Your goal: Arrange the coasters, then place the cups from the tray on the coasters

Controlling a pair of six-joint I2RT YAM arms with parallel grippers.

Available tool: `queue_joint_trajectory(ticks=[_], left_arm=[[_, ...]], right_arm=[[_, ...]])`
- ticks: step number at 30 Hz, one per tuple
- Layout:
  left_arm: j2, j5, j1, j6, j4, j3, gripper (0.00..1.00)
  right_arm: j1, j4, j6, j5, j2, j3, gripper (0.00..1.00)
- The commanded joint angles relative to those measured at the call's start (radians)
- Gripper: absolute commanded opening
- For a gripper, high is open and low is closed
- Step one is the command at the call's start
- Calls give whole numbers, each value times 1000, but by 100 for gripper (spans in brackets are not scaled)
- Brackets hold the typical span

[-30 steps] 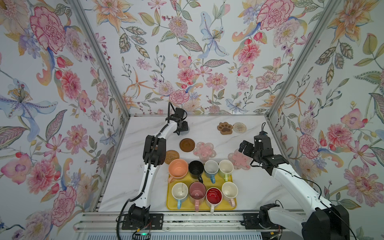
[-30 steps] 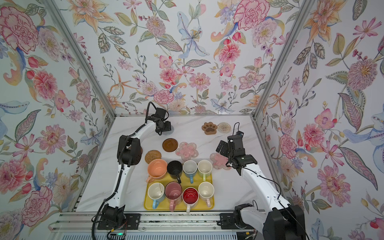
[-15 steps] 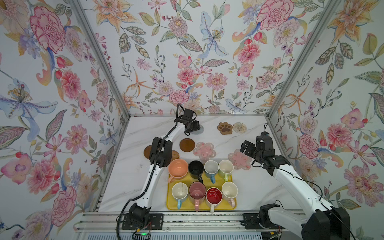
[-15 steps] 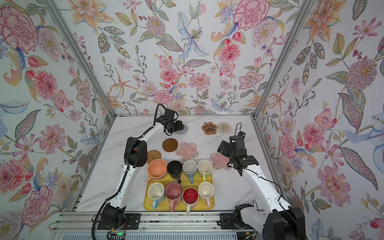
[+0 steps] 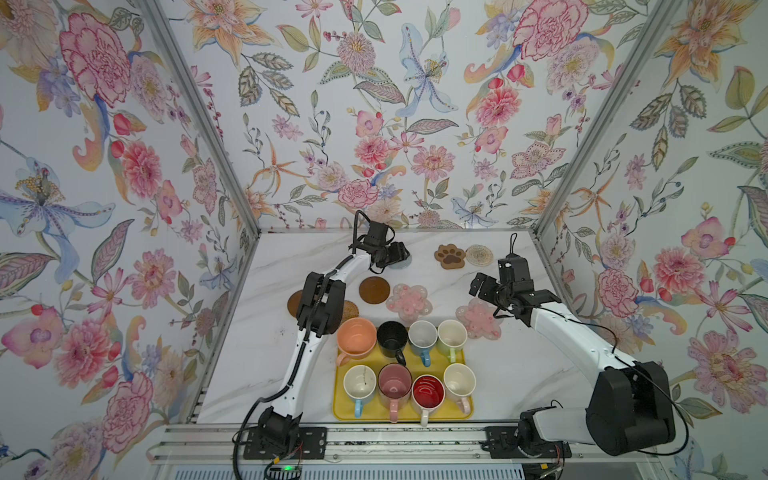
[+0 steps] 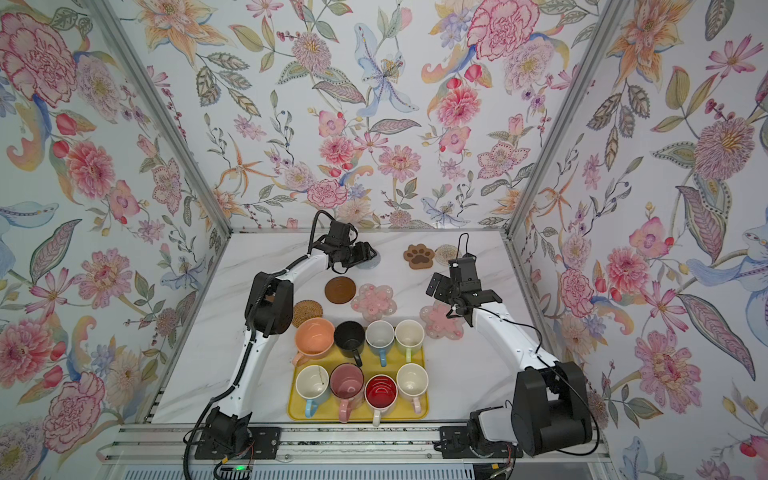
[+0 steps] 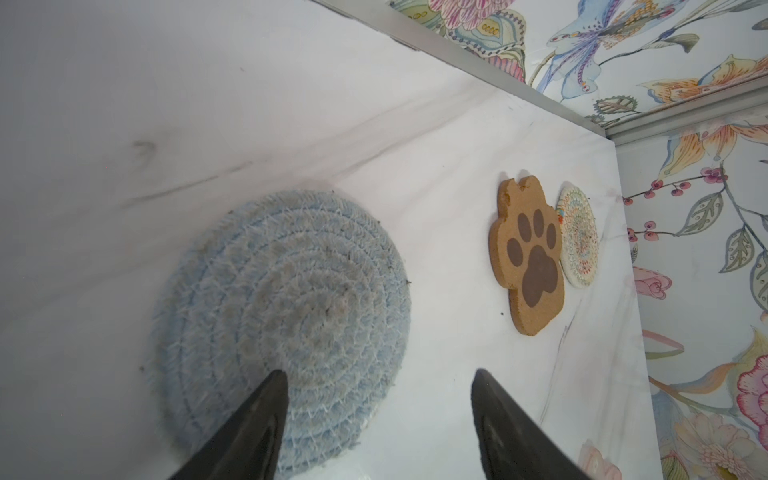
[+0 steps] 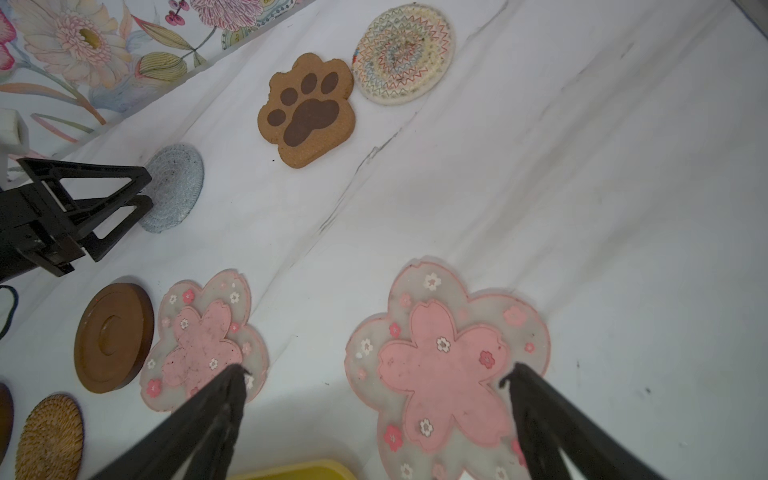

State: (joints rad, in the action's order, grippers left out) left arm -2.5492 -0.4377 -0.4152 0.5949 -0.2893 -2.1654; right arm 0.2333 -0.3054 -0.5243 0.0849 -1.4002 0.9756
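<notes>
Swinging across the back of the table since a second ago, our left arm has gone a little further toward the middle, and the grey mat has come with it. That grey mat (image 7: pixel 282 299) now lies flat on the white marble table (image 5: pixel 519 374). It's a round coil of pale grey-blue rope, a bit grubby at the centre.

We see the left gripper (image 7: pixel 378 372) with fingers spread. One tip is over the mat, the other over bare table, and it is pinching nothing. Whether that tip touches, we cannot tell.

Further right along the back sit the paw mat (image 7: pixel 528 257) and the zigzag mat (image 7: pixel 577 237), edges touching. Our right gripper (image 8: pixel 376 368) hangs with fingers spread wide over one flower mat (image 8: pixel 444 361). The second flower mat (image 8: pixel 203 340) lies beside a brown disc (image 8: pixel 112 336), with the rattan mat (image 8: pixel 50 436) close by. All eight cups (image 5: pixel 356 337) stand in two rows on the yellow tray (image 5: pixel 343 411).
</notes>
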Motion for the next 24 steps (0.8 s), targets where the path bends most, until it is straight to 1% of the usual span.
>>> queue_joint_trajectory(ticks=[1,4,8,15,24], left_arm=[[156,64,10,-36,58,54,74],[173,130,25,-75,3,56,74],[132,170,33,-107,-69,9,74],[40,186,33,-115,-122,-99,72],[-38,239,32,-106,-219,-214,71]], right_arm=[[18,11,44,-26,-71,85,99],[29,22,49,-39,-106,108,99],[39,20,49,-42,-119,114,99],[46,14,43,-37,-107,103,99],[54,12,35,-36,-110,107,99]])
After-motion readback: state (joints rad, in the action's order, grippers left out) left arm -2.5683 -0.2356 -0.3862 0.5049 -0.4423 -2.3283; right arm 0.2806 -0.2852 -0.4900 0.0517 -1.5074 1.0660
